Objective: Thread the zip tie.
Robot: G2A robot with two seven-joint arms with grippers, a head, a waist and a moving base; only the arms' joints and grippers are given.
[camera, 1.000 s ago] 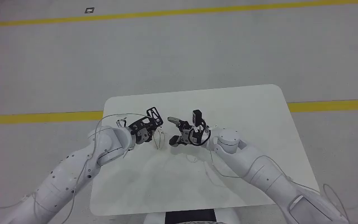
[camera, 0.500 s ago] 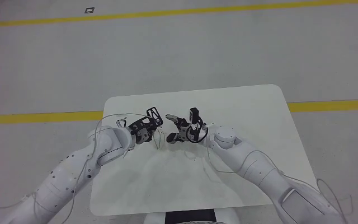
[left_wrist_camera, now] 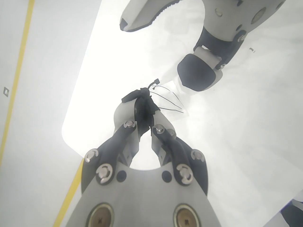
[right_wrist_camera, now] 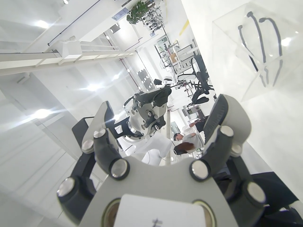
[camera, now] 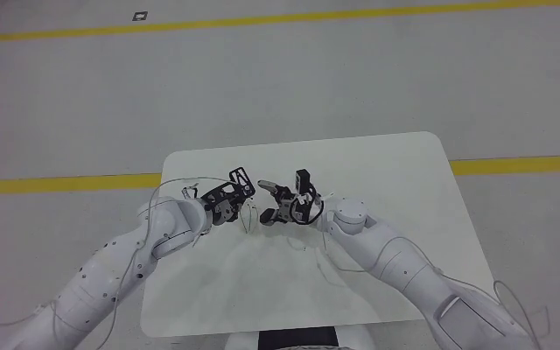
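Observation:
My left gripper (left_wrist_camera: 143, 102) (camera: 238, 197) is shut on a thin black zip tie (left_wrist_camera: 156, 81), whose small head pokes out past the fingertips. A clear bag (right_wrist_camera: 236, 48) with several black zip ties lies close to those tips; I cannot tell if it touches them. My right gripper (camera: 271, 203) (left_wrist_camera: 161, 50) (right_wrist_camera: 164, 101) faces the left one from a short way off. It is open, with nothing between its fingers.
The table's front edge runs close under my right arm. Bare tabletop stretches to the far right corner (camera: 420, 149). A yellow floor line (camera: 79, 184) passes behind the table.
My right gripper has crept a little closer to the left gripper, still open. The left gripper has stayed where it was, shut on the zip tie.

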